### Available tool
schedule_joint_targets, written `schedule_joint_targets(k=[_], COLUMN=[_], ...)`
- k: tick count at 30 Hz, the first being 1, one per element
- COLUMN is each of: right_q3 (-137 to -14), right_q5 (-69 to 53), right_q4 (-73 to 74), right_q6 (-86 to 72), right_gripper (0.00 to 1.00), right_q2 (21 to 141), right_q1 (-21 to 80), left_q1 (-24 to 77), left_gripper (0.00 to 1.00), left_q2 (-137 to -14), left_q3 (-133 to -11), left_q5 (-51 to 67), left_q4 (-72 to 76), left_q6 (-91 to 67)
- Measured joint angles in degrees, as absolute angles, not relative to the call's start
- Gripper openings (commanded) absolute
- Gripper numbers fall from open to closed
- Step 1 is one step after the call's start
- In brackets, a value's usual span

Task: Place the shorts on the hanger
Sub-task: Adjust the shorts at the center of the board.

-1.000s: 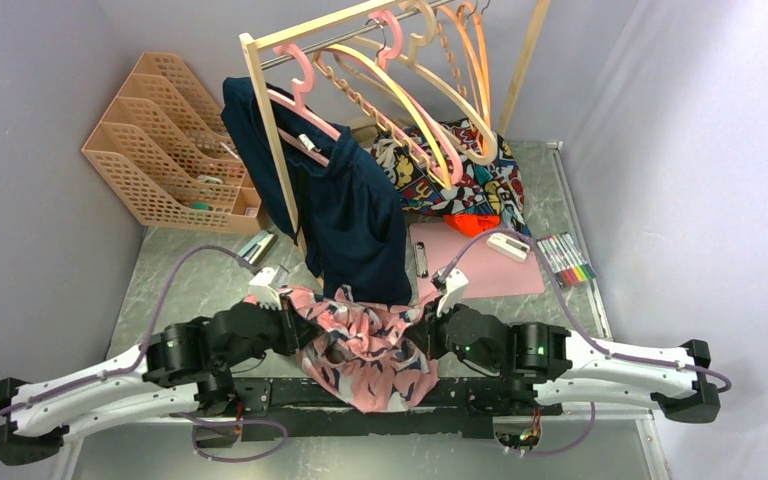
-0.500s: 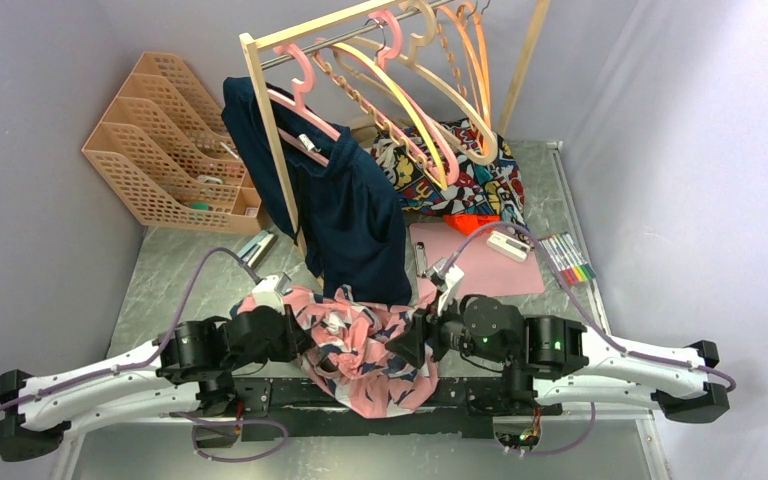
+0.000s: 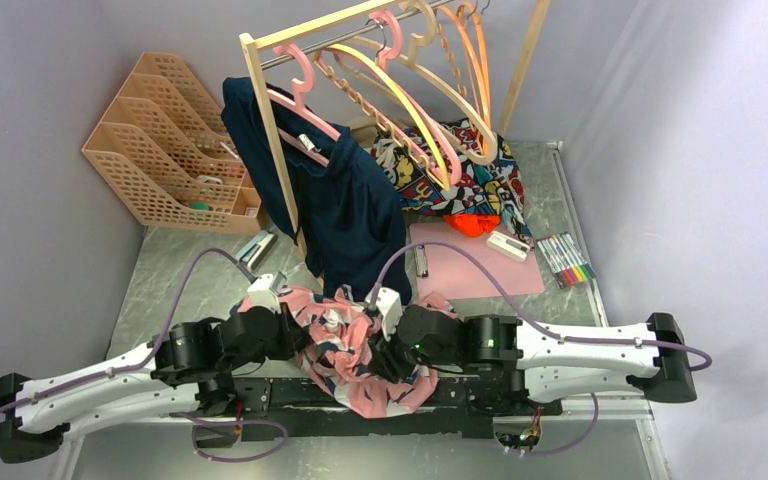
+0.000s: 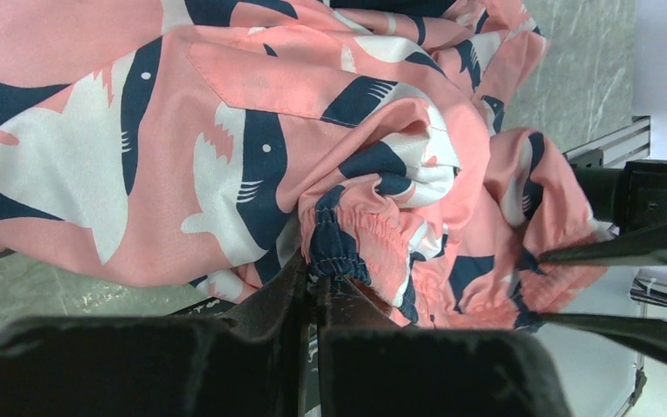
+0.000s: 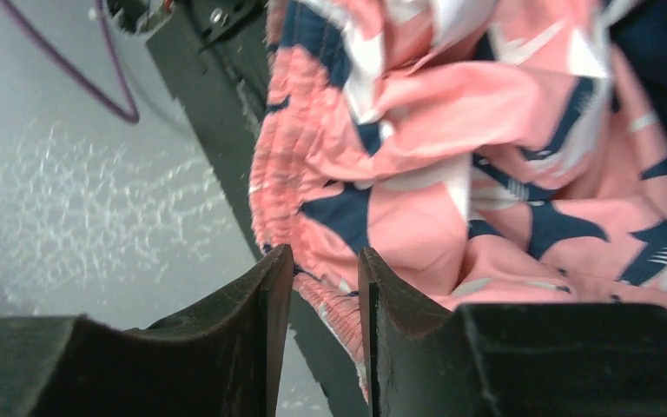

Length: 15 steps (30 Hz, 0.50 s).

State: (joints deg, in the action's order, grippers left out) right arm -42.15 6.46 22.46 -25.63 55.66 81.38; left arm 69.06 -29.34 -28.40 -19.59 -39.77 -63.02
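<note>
Left arm (image 3: pixel 90 385) and right arm (image 3: pixel 580 345) stretch low inward, left jaws pinching shorts (image 3: pixel 345 330).

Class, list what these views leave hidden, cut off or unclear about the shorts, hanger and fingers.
- Right wrist view: shorts partly blurred, but the right gripper is plainly not pinching them.
- Top view: its fingers hidden under wrist and shorts.
- Left wrist view: shorts cut off at top and left edges.
- Hanger: hook lost among neighbouring hangers, top view; outside both wrist views.

Desk (image 3: pixel 160 255): grey marbled surface beneath the wooden rack (image 3: pixel 268 130).
Walls (image 3: pixel 30 100): plain pale grey-lilac, behind and beside the rack.
Light: even, diffuse.
</note>
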Motion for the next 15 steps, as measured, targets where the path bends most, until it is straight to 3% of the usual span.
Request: schedule_joint_targets(k=[8, 13, 15], right_q3=[-41.82, -41.87, -41.87], right_q5=[0.30, 2.33, 4.62], right_q4=[23.24, 24.29, 24.67], right_q6=[-24.53, -24.82, -25.28], right_gripper=[0.34, 0.60, 0.66], right_q2=[61.76, 61.25, 59.22], right_q1=[86.11, 87.88, 87.99], left_q1=[69.06, 69.06, 69.06], left_gripper=[0.07, 0.07, 0.07], left_q2=[-27.07, -27.38, -27.35], left_q3=[-28.38, -28.38, -28.38], left_q5=[-20.60, -20.73, -20.80], left_q4=[-39.77, -39.81, -40.03], left_q6=[-63.09, -63.09, -63.16])
